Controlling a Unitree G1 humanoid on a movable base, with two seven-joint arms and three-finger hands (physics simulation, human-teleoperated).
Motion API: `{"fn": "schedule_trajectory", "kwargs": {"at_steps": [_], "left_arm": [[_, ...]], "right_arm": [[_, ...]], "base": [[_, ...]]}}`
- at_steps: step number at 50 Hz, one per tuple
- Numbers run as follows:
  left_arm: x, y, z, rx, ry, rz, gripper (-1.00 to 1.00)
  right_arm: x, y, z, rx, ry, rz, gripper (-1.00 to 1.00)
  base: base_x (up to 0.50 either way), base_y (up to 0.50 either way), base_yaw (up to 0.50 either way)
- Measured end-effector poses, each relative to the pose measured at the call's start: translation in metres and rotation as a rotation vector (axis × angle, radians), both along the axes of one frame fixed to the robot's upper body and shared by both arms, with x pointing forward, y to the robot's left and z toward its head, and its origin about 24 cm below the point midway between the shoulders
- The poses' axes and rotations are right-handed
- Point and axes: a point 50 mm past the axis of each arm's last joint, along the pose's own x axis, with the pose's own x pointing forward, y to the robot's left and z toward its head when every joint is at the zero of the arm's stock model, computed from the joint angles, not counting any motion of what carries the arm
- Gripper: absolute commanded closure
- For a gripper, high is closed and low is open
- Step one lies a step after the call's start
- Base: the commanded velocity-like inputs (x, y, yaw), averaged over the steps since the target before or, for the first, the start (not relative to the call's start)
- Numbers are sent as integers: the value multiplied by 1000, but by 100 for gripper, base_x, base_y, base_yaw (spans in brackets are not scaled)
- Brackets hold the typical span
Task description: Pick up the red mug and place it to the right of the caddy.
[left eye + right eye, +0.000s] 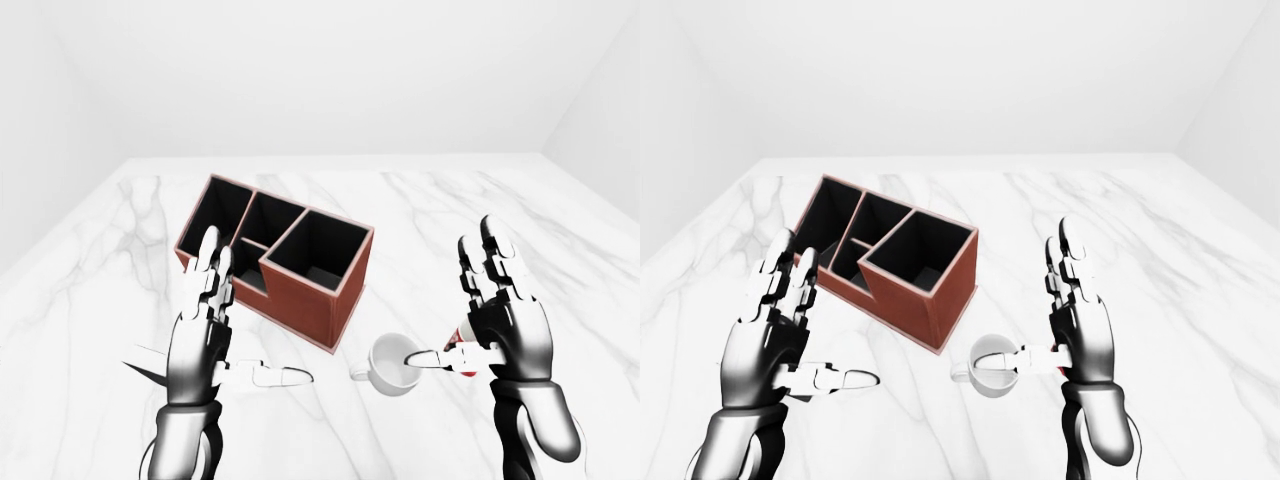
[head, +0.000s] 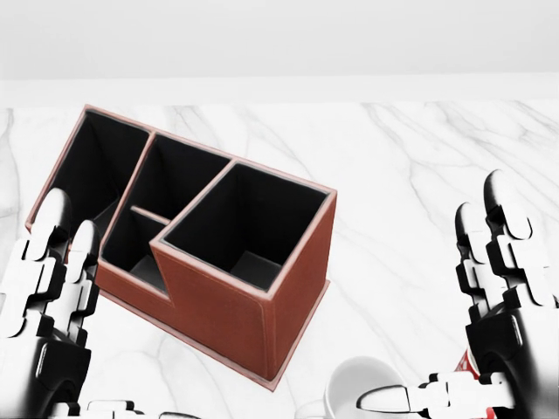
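Note:
The red-brown caddy (image 1: pixel 290 265) with several black compartments stands on the marble table (image 1: pixel 440 220), left of centre in the left-eye view. Only a small red patch of the red mug (image 1: pixel 466 368) shows, behind my right hand's palm, to the lower right of the caddy. My right hand (image 1: pixel 455 305) is open, fingers pointing up, thumb reaching left over a white mug (image 1: pixel 392 362). My left hand (image 1: pixel 245 315) is open and empty, held upright in front of the caddy's left part.
The white mug stands just off the caddy's lower right corner, handle to the left. The white marble tabletop stretches to white walls at the top of the view and on both sides.

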Motion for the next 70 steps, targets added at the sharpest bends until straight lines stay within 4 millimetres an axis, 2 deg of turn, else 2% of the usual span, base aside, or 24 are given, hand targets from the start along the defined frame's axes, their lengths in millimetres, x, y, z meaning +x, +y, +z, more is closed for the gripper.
{"fn": "schedule_trajectory", "kwargs": {"at_steps": [18,25,60,62,65,70], "left_arm": [[-1,1,0,-1,3,1,-100],[-2,2,0,0,3,4,-100],[-2,1,-1,0,7,1,-100],[-2,1,-1,1,6,2,-100],[-3,1,0,2,4,4,-100],[-4,2,1,4,2,6,-100]], "right_arm": [[-1,0,0,10,1,7,-100],[-2,1,0,19,-1,22,-100],[-5,-5,7,31,-37,-7,-100],[-11,-18,19,17,-90,21,-100],[-23,-41,52,-82,-221,38,-100],[-46,-62,101,-311,-411,25,-100]], "base": [[6,0,0],[0,-41,0],[7,0,0],[0,0,0],[0,0,0],[0,0,0]]}}
